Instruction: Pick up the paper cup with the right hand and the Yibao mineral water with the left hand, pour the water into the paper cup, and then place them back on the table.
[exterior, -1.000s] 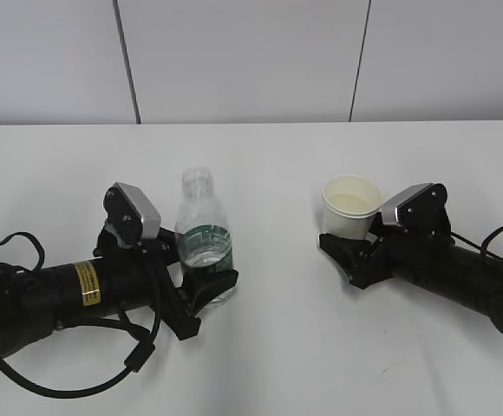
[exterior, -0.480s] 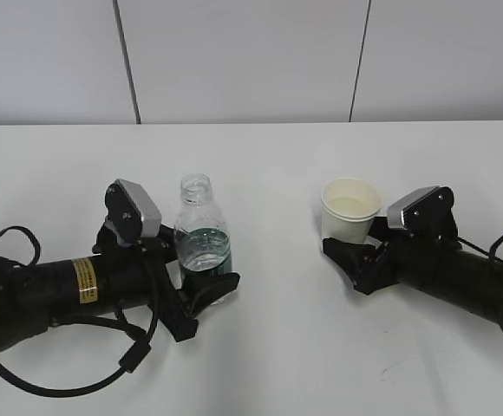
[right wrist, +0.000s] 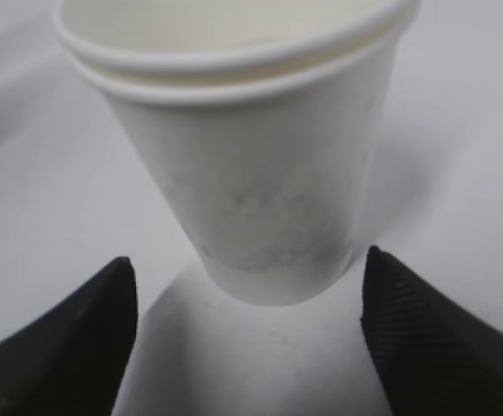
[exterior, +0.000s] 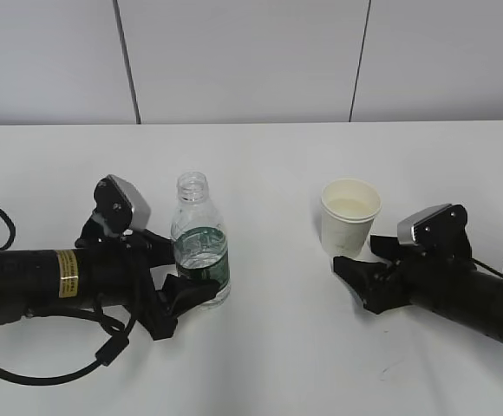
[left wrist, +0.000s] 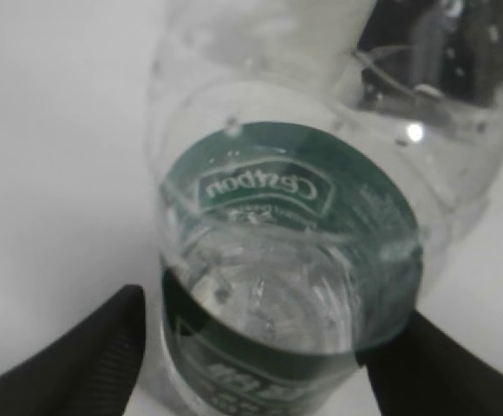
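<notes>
White table (exterior: 260,347) carries everything, and both my arms lie low along it, reaching inward from the two sides. My left arm (exterior: 52,277), the one with the yellow sticker, stretches in almost flat, its silver-grey wrist block tilted up behind the left claw (exterior: 178,277). That claw stands spread, one finger on either side of the Yibao mineral water (exterior: 199,251). In the left wrist view the two black fingertips (left wrist: 69,355) flank the lower body of the bottle; whether they touch the plastic I cannot tell, so I would not call it a grip. The bottle stands upright on the table, uncapped, its dark green label band facing the exterior camera, some water visible inside. Loose black cables curl on the table under my left arm.

My right arm (exterior: 468,295) lies the same way on the other side, wrist block raised, pointing toward the middle. The right claw (exterior: 364,273) is spread wide and holds nothing. The paper cup (exterior: 349,215) stands upright just ahead of it, apart from both fingers: in the right wrist view the cup (right wrist: 243,165) sits between and beyond the two fingertips (right wrist: 78,338), with bare table showing on each side of its base. Its inside is cream-coloured, its side carries faint print.

Bottle and cup stand well apart, with open table between them. A pale panelled wall (exterior: 251,61) rises behind the table's far edge.
</notes>
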Controlling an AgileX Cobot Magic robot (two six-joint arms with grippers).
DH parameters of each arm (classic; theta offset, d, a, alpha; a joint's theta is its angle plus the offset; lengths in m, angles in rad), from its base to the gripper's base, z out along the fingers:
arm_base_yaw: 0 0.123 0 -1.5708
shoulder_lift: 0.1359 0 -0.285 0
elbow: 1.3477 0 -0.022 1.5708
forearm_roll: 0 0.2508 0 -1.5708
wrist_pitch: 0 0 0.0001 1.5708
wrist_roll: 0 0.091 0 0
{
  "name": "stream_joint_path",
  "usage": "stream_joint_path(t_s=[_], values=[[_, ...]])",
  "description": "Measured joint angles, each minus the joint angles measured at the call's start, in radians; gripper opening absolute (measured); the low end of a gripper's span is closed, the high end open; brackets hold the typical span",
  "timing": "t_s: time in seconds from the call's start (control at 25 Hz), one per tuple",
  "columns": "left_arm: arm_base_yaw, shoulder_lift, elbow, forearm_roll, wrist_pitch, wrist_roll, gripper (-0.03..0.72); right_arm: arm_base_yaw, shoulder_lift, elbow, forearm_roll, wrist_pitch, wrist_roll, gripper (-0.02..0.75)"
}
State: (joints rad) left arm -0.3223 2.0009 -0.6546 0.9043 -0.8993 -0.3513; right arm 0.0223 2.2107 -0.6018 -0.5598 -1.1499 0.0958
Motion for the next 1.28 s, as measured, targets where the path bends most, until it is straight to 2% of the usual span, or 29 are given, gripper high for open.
stream_joint_path(t_s=[0.44,0.68,0.84,1.12,1.28], values=[[0.129,-0.004,0.001,0.147,0.056,-0.150,0.481,0.000,-0.004,0.033,0.035,-0.017,0.000,0.614],[0.163,-0.008,0.001,0.167,0.111,-0.173,0.481,0.000,-0.011,0.072,0.123,-0.036,0.000,0.604],[0.195,-0.010,0.000,0.144,0.125,-0.173,0.481,0.000,-0.011,0.080,0.193,-0.043,0.000,0.599],[0.259,-0.012,-0.004,0.022,0.151,-0.170,0.481,-0.002,-0.020,0.082,0.330,-0.044,0.017,0.596],[0.311,-0.045,-0.004,-0.033,0.218,-0.170,0.481,-0.026,-0.062,0.092,0.369,-0.013,0.024,0.596]])
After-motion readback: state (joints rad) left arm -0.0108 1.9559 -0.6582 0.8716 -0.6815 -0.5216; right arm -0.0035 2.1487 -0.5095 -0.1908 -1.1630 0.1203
